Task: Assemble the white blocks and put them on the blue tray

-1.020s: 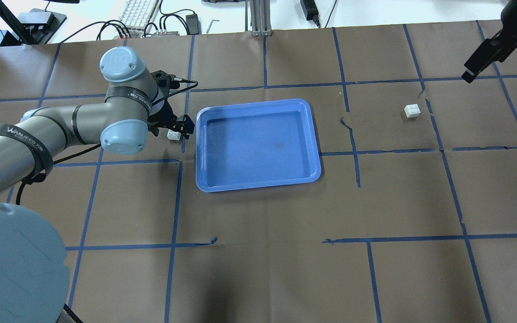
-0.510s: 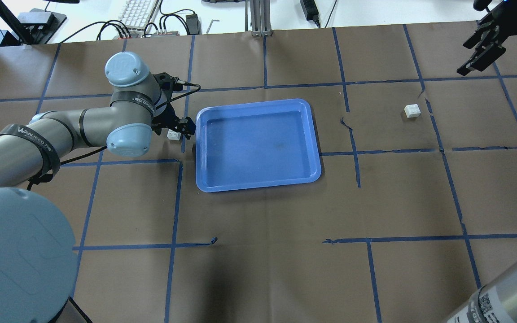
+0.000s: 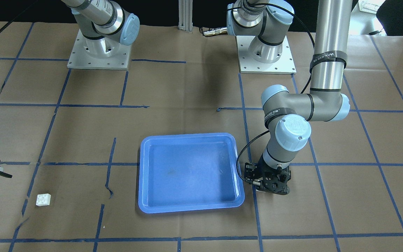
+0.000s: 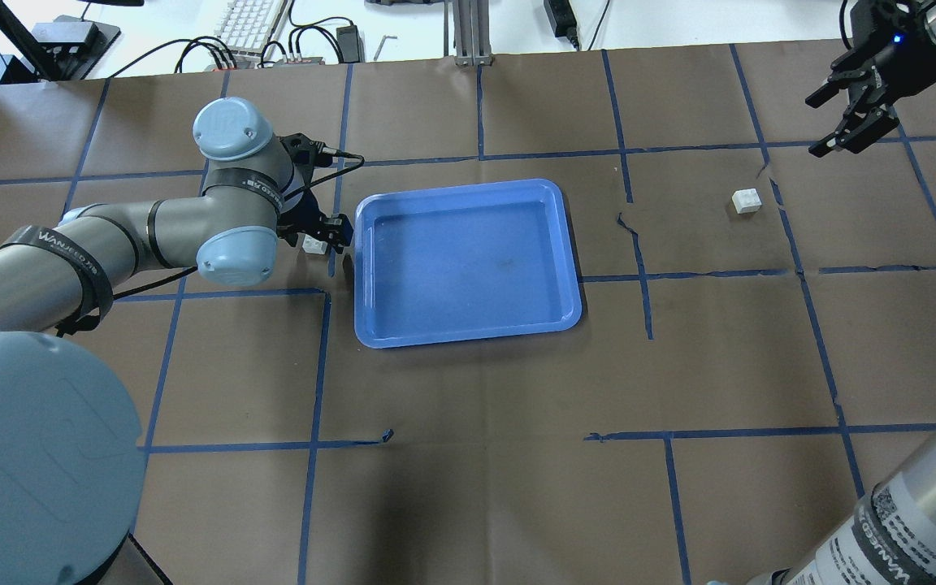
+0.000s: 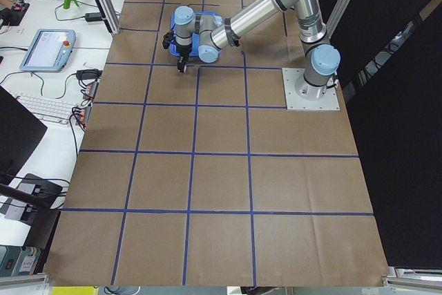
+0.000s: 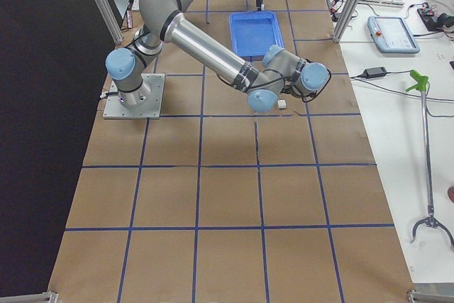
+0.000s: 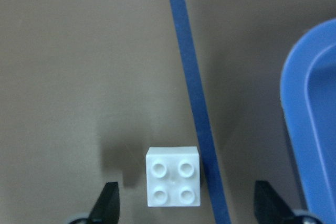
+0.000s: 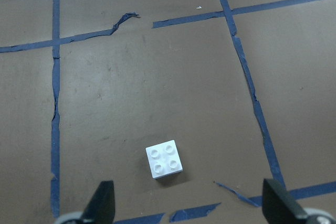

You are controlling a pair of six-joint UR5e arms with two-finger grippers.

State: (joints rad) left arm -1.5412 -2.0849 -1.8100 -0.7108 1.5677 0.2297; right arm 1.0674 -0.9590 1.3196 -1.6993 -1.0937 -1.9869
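One white block (image 7: pixel 173 177) lies on the brown paper just left of the blue tray (image 4: pixel 468 333), studs up. My left gripper (image 4: pixel 323 236) hangs low over it, open, with the block between the fingertips (image 7: pixel 108 203) and apart from both. In the front-facing view the left gripper (image 3: pixel 269 182) hides this block. The second white block (image 4: pixel 747 200) lies alone to the right and shows in the right wrist view (image 8: pixel 165 159). My right gripper (image 4: pixel 821 126) is open, above and beyond it, holding nothing.
The tray (image 3: pixel 191 209) holds nothing. Blue tape lines and torn paper seams (image 4: pixel 637 236) cross the table. Cables and a keyboard (image 4: pixel 253 24) lie past the far edge. The right arm's forearm (image 4: pixel 915 504) fills the overhead view's lower right corner.
The right gripper has swung left and down toward the right-hand block, and its forearm has come into view at lower right. The left gripper shifted slightly over its block.
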